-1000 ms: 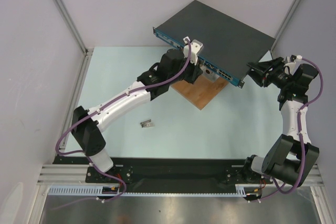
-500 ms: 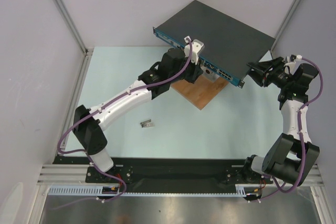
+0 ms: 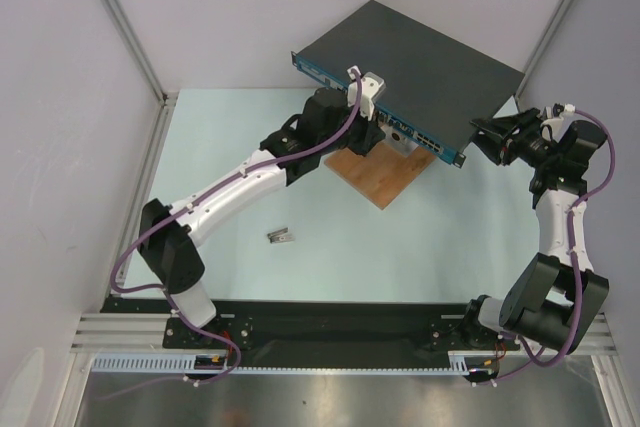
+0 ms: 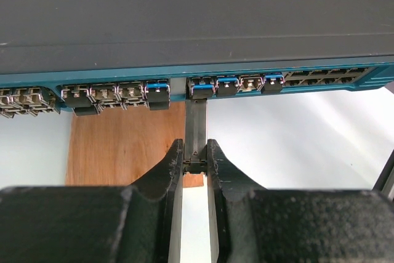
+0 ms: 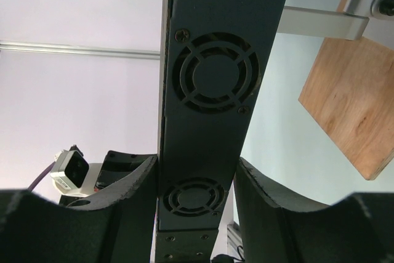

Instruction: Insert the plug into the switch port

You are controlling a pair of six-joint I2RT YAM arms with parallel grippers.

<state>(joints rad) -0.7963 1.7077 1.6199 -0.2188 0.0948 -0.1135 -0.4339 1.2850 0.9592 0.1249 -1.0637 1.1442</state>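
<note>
Top external view: pale table (image 3: 250, 137), two arms reaching up-frame.
Switch (image 3: 410, 57): upper centre, lying diagonally, its blue port face towards the lower left.
Board (image 3: 380, 172): brown, centre, partly under the switch's front edge.
Right gripper (image 5: 197, 170): right edge of top view; fingers clamped on the switch's vented end.
Left gripper (image 4: 196, 152): centre, at the blue face; fingers pinched on the plug.
Plug (image 4: 196, 124): slim, grey; far end in a mid-row port.
Metal piece (image 3: 281, 237): small, lower left of centre, well apart.
</note>
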